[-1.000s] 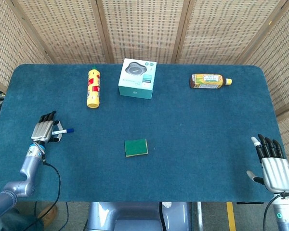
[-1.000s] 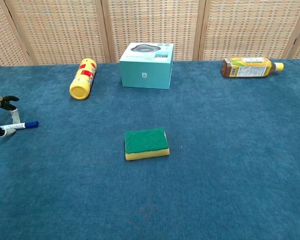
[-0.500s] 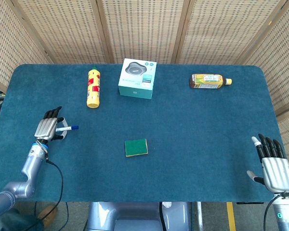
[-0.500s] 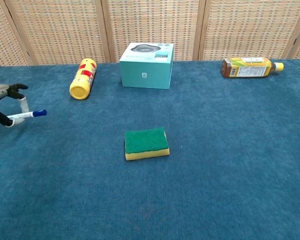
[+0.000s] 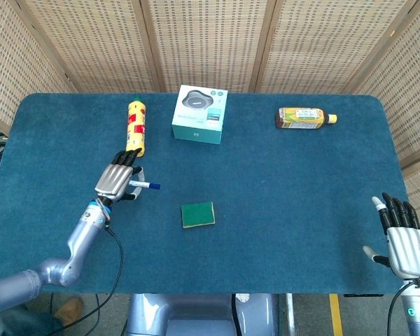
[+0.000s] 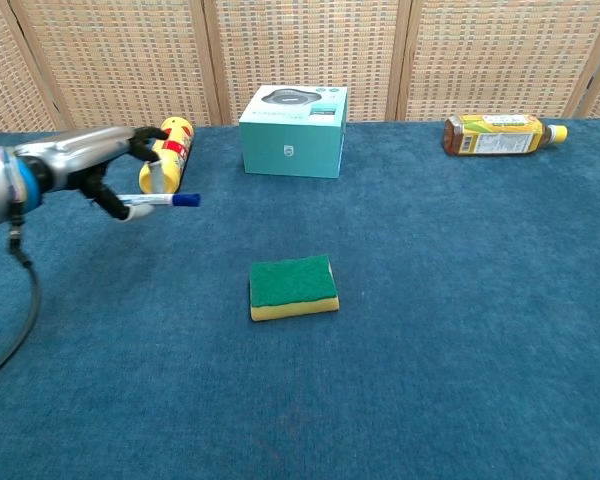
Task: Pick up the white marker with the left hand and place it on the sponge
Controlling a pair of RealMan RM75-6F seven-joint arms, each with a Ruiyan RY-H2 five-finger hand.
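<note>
My left hand (image 5: 117, 180) (image 6: 105, 160) holds the white marker (image 5: 144, 185) (image 6: 162, 200) above the cloth, its blue cap pointing right. The green and yellow sponge (image 5: 197, 214) (image 6: 293, 287) lies flat at the table's middle, to the right of the marker and nearer the front. My right hand (image 5: 403, 238) rests open at the front right corner, fingers spread, and only the head view shows it.
A yellow bottle (image 5: 135, 127) (image 6: 165, 157) lies just behind my left hand. A teal box (image 5: 199, 115) (image 6: 293, 131) stands at the back centre. An amber bottle (image 5: 304, 117) (image 6: 500, 135) lies at the back right. Wicker screens stand behind the blue table (image 5: 287, 189).
My left hand has lifted the marker and carried it rightward toward the sponge, now close to the yellow bottle. The right hand has barely moved.
</note>
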